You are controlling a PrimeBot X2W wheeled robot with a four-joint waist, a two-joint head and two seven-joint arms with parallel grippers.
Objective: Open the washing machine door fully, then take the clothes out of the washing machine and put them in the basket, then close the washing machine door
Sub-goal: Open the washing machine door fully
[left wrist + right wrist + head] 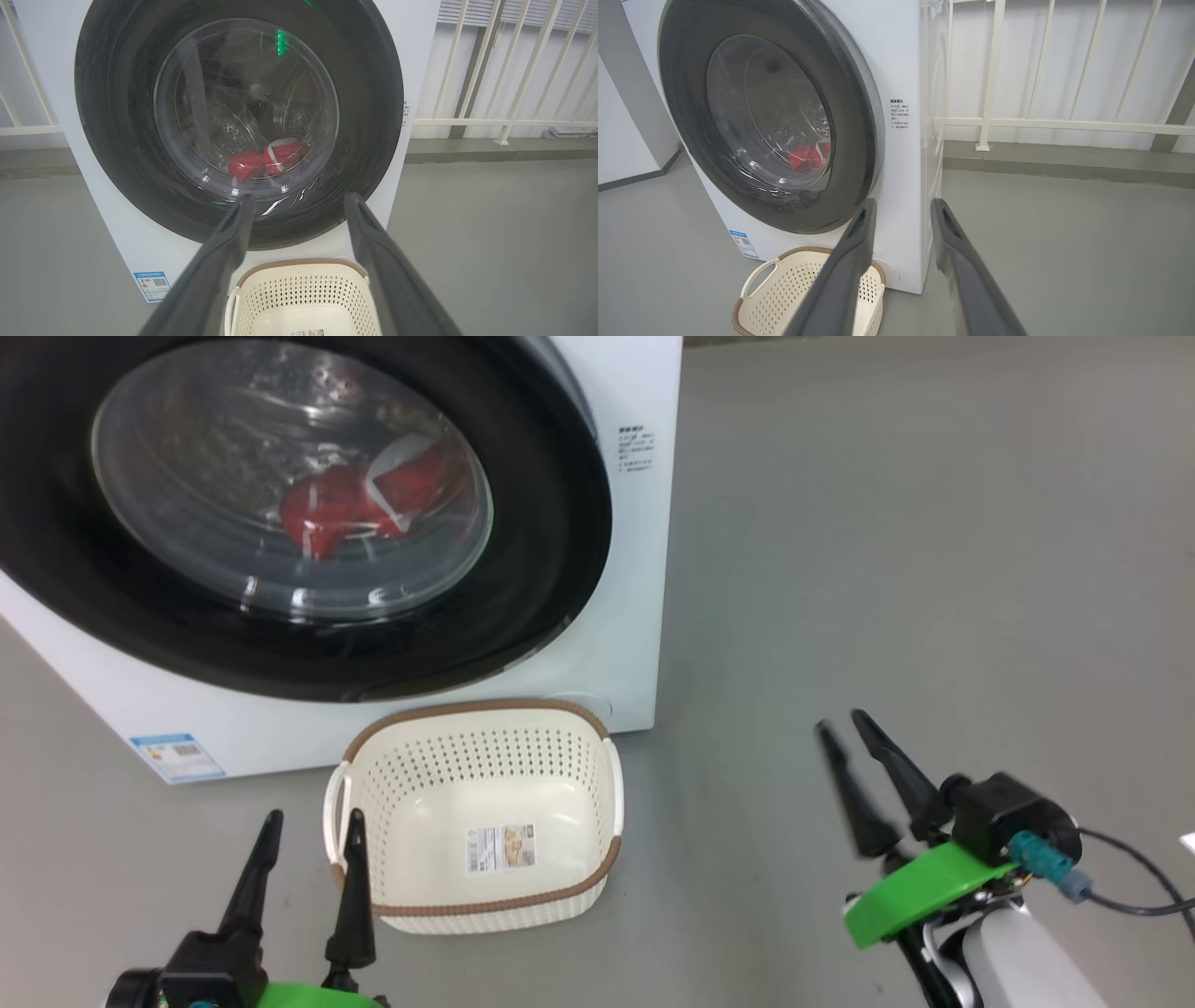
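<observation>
The white washing machine stands on the floor with its round black-rimmed door closed against the front. Through the glass bowl I see the red and white clothes lying in the steel drum; the clothes also show from the left wrist. The cream basket sits empty on the floor just before the washer. My left gripper is open at the basket's left rim, holding nothing. My right gripper is open and empty, out over bare floor well right of the basket.
Grey floor spreads to the right of the washer. A white railing runs along the wall behind and beside the machine. A blue label sits at the washer's lower left corner. A dark cable trails from my right wrist.
</observation>
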